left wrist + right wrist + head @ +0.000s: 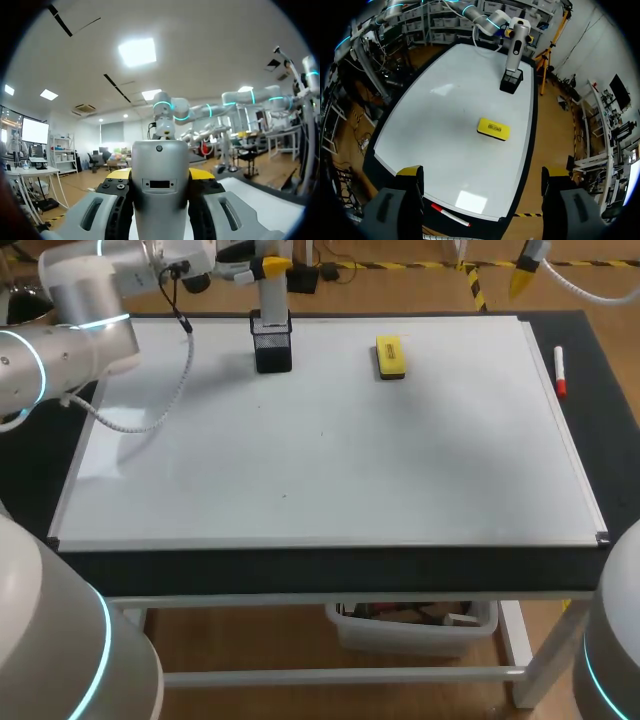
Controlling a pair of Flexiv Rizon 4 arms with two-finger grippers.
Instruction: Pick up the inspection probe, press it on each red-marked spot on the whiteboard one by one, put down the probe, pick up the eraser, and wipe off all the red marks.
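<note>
Left gripper [160, 175] clamps the inspection probe [514, 46] from both sides, probe upright in its black stand [511, 82] at the whiteboard's [330, 470] 11 o'clock. Eraser [390, 357] lies alone at 1 o'clock; right gripper [483, 172] hangs spread wide, empty. No red marks show, so either pickup or probe return, cannot tell which; eraser step looks undone.

The black table [330, 570] carries a whiteboard [330, 460], with a red-and-white marker [559, 371] just beside the board's right edge.

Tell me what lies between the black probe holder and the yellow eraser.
Only bare whiteboard; nothing lies between the holder and the eraser, as head and right wrist views show.
</note>
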